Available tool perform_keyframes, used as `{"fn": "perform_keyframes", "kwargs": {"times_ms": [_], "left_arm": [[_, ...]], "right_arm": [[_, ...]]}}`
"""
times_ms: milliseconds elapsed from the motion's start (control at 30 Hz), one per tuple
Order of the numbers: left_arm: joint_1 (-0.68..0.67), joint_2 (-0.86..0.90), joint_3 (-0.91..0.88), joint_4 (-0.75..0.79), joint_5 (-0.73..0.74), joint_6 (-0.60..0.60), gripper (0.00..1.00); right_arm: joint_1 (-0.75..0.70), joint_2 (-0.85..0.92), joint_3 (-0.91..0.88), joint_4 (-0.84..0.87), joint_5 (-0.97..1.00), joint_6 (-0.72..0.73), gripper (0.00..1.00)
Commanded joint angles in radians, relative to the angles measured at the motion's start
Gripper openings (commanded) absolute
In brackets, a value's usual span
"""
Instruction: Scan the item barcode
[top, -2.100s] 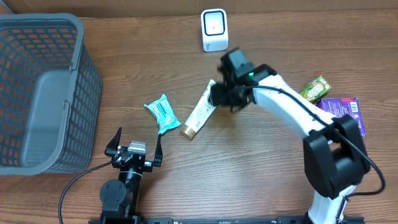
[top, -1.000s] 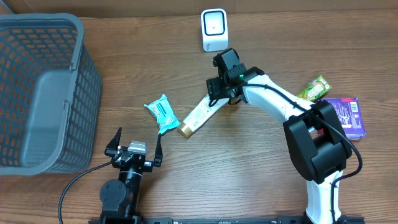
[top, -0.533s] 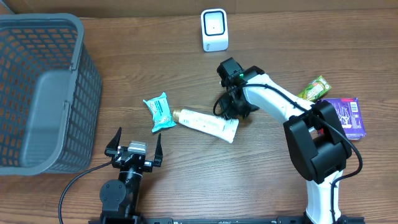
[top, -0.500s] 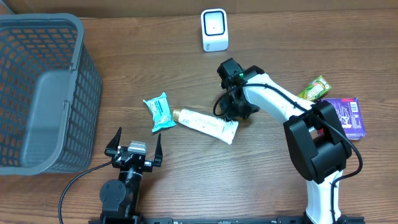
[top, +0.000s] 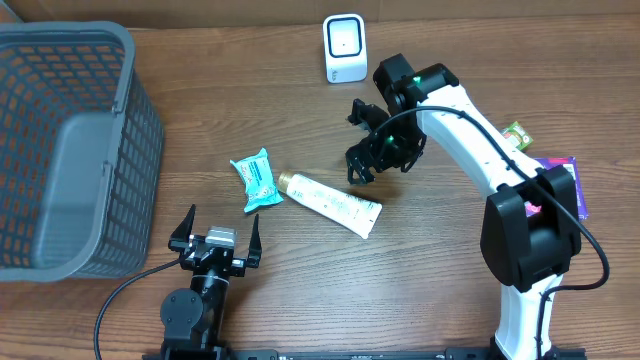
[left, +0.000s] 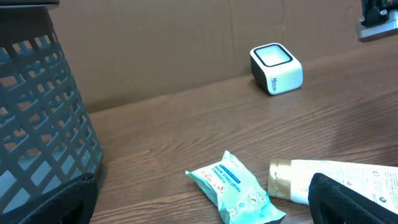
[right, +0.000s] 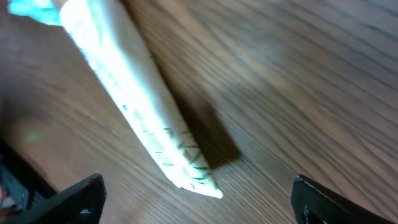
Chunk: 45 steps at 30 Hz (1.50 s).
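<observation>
The item, a white tube (top: 330, 200) with a gold cap, lies flat on the wooden table, cap end toward the left. No barcode shows on it in any view. My right gripper (top: 355, 142) hangs open just above and behind the tube's flat end, holding nothing. In the right wrist view the tube (right: 137, 106) runs diagonally below the spread fingertips (right: 81, 199), apart from them. The white scanner (top: 345, 47) stands at the back of the table. My left gripper (top: 215, 232) rests open at the front edge; its wrist view shows the tube's cap end (left: 336, 177).
A teal tissue pack (top: 257, 178) lies just left of the tube's cap. A large grey basket (top: 60, 150) fills the left side. A green snack pack (top: 517, 133) and a purple packet (top: 565, 185) sit at the far right, partly behind the right arm.
The right gripper held the tube tilted, then laid it flat, opened and moved slightly to the right. The tissue pack shifted slightly. The left arm has not moved.
</observation>
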Motion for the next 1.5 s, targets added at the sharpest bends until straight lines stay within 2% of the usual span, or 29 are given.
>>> {"fn": "perform_keyframes", "kwargs": {"times_ms": [0,400,433,500,533,900,1033,1100,1200,1367,1400,1467], "left_arm": [[0.006,-0.005,-0.004,-0.002,0.000,-0.003,1.00],[0.006,-0.005,-0.004,-0.002,0.000,-0.003,0.99],[0.006,-0.005,-0.004,-0.002,0.000,-0.003,1.00],[0.006,-0.005,-0.004,-0.002,0.000,-0.003,1.00],[0.006,-0.005,-0.004,-0.002,0.000,-0.003,1.00],[0.006,-0.005,-0.004,-0.002,0.000,-0.003,1.00],[0.006,-0.005,-0.004,-0.002,0.000,-0.003,1.00],[0.006,-0.005,-0.004,-0.002,0.000,-0.003,1.00],[0.006,-0.005,-0.004,-0.002,0.000,-0.003,1.00],[0.006,-0.005,-0.004,-0.002,0.000,-0.003,1.00],[0.006,-0.005,-0.004,-0.002,0.000,-0.003,0.99],[0.006,-0.005,-0.004,-0.002,0.000,-0.003,1.00]], "right_arm": [[0.025,-0.026,-0.050,0.011,-0.070,-0.143,0.96],[0.071,-0.025,-0.217,0.182,-0.091,-0.146,0.87],[0.073,-0.025,-0.222,0.185,-0.097,-0.146,0.86],[0.078,-0.025,-0.233,0.190,-0.100,-0.146,0.72],[0.079,-0.025,-0.241,0.194,-0.100,-0.146,0.68],[0.081,-0.025,-0.359,0.291,-0.150,-0.085,0.72],[0.081,-0.025,-0.359,0.296,-0.149,-0.085,0.57],[0.081,-0.025,-0.359,0.299,-0.149,-0.077,0.41],[0.081,-0.025,-0.359,0.310,-0.149,-0.023,0.24],[0.080,-0.025,-0.359,0.311,-0.183,0.013,0.13],[0.080,-0.025,-0.358,0.311,-0.198,0.014,0.05],[0.075,-0.025,-0.349,0.310,-0.212,0.044,0.04]]}}
